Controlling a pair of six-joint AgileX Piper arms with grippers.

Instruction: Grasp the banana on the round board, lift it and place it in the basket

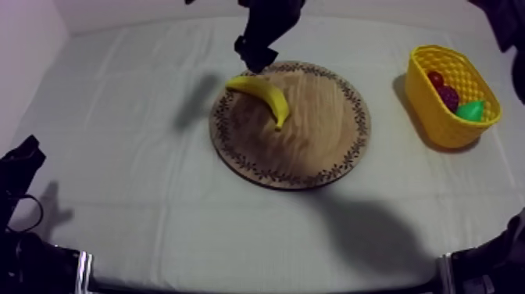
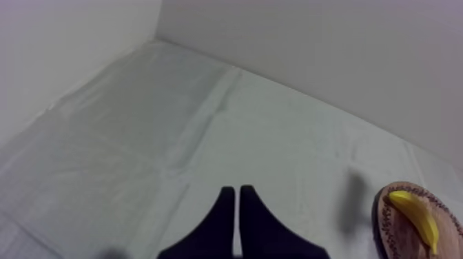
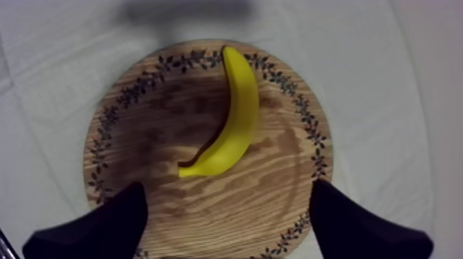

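Banana [image 1: 266, 95] lies on wooden board [image 1: 312, 152], one end at far rim, curving in toward middle. Right hand [image 1: 256, 48] hovers well above that end, fingers [image 3: 103, 220] spread wide, nothing between them. Seen from wrist, banana's long axis runs straight out between fingers, so closing line crosses it: good. Left hand [image 2: 238, 193] clenched, empty, over bench [image 1: 117, 195], well apart from board. Right nearer. Yellow basket [image 1: 437, 117] waits on right side
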